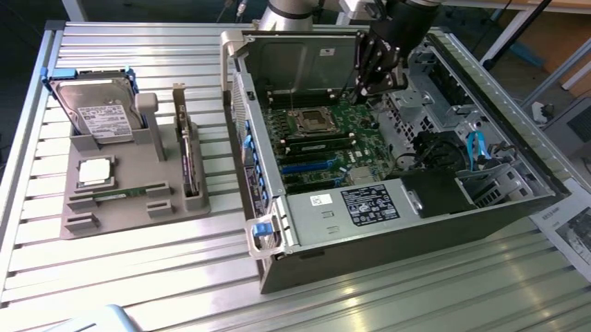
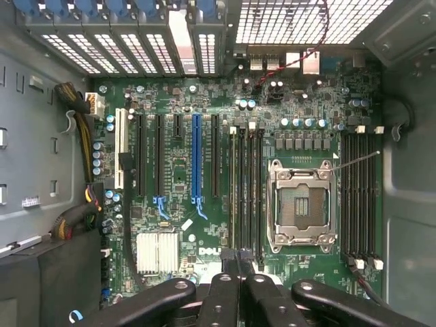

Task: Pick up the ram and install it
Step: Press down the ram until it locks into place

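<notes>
My pincer (image 1: 380,88) hangs over the open computer case (image 1: 388,228), in the upper middle of the exterior frame, with its black fingers (image 2: 238,272) pressed together and nothing between them that I can make out. In the wrist view they meet just over the motherboard (image 2: 184,177), close to the bank of black memory slots (image 2: 246,191) that runs beside the empty processor socket (image 2: 301,204); a second bank of slots (image 2: 361,197) sits on the socket's other side. The ram (image 1: 124,194) is well apart from the pincer: I see it as a thin green stick lying in the grey holder tray (image 1: 138,214) on the table (image 1: 138,290), at the lower left of the exterior frame. On that same tray a silver processor chip (image 1: 95,173) lies just above the ram, a hard drive (image 1: 102,114) leans at the upper left, and a dark card (image 1: 189,166) stands upright on the tray's right side.
</notes>
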Controlling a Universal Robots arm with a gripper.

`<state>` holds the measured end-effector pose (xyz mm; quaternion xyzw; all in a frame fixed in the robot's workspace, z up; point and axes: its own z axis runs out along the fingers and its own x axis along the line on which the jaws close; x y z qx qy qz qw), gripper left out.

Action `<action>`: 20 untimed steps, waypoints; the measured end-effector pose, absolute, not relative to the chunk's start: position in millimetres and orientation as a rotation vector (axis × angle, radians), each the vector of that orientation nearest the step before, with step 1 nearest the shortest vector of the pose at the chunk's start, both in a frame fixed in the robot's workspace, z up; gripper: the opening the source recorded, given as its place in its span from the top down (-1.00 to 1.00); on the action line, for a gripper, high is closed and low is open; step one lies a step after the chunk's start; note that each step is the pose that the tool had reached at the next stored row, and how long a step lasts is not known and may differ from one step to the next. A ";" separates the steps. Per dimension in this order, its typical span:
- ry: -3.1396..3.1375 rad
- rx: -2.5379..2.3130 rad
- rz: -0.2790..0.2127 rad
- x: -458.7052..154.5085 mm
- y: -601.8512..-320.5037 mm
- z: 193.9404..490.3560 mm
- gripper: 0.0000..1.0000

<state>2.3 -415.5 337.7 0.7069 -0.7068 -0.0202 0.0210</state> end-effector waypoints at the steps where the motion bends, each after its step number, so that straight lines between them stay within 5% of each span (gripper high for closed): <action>1: -2.191 2.192 -0.063 2.3 -415.5 337.8 0.80; 20: -2.298 2.083 -0.066 2.3 -415.5 337.9 0.80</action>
